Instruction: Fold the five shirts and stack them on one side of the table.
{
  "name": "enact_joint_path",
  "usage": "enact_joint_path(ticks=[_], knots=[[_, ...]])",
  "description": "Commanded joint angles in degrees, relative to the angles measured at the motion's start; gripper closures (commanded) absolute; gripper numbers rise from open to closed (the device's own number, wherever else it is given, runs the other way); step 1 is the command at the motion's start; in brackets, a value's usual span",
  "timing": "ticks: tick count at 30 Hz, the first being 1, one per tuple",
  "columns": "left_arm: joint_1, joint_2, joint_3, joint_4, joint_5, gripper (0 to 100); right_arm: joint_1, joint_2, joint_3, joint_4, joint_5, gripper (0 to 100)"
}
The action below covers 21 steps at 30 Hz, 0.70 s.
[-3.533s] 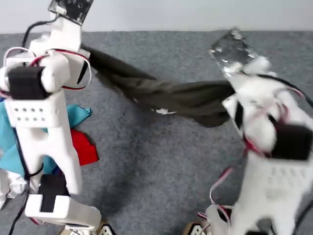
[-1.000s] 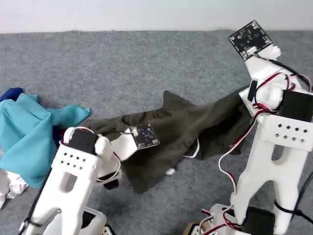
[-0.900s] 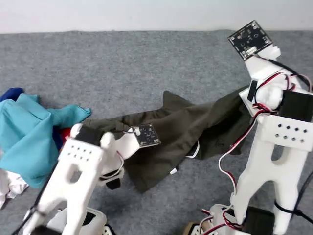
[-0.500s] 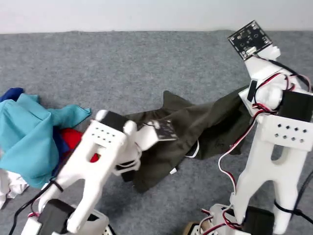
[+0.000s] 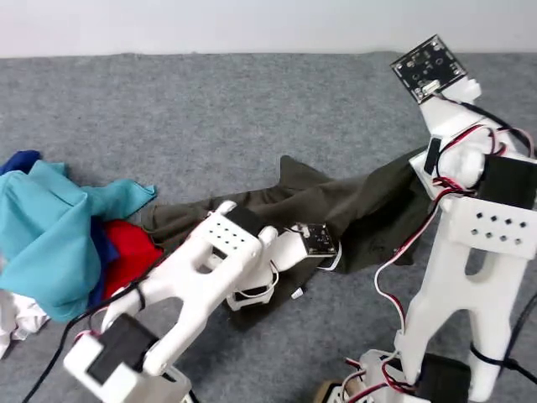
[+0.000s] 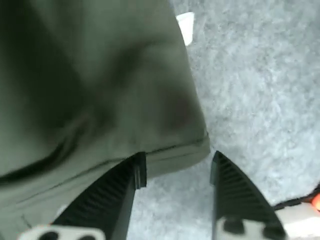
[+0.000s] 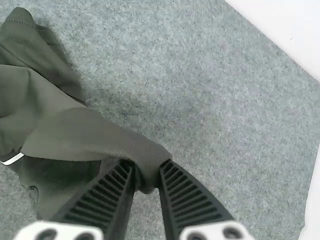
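Observation:
An olive shirt (image 5: 361,206) lies crumpled across the middle of the grey table. My right gripper (image 7: 147,172) is shut on a raised fold of it (image 7: 90,135), and in the high view this arm (image 5: 470,218) stands at the shirt's right end. My left gripper (image 6: 177,160) is open just above the shirt's hem corner (image 6: 185,145), one finger over cloth, the other over bare carpet. From above, the left arm (image 5: 210,269) stretches over the shirt's near edge. A white label (image 6: 186,25) shows on the shirt.
A heap of other shirts lies at the table's left edge: teal (image 5: 50,227), red (image 5: 130,252), blue (image 5: 21,159) and white (image 5: 17,315). Bare grey carpet (image 5: 252,109) spreads behind the olive shirt up to the white wall.
The left arm has swung from the shirt's left end rightward to its middle, uncovering the red shirt. The right arm has stayed still, holding its fold. Earlier the shirt hung stretched between both arms.

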Motion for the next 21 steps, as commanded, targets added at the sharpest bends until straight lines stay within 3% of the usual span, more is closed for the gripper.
enact_joint_path(ticks=[1,9,21], knots=[[0.62,1.14,-1.36,-1.49,0.35,78,0.66,0.40,-0.26,-1.10,0.18,98.7],[6.42,1.67,0.04,-3.69,1.76,78,0.66,0.40,-0.26,-1.10,0.18,98.7],[3.16,10.46,-2.15,-5.36,2.20,78,0.75,0.40,-0.26,-1.10,0.18,98.7]])
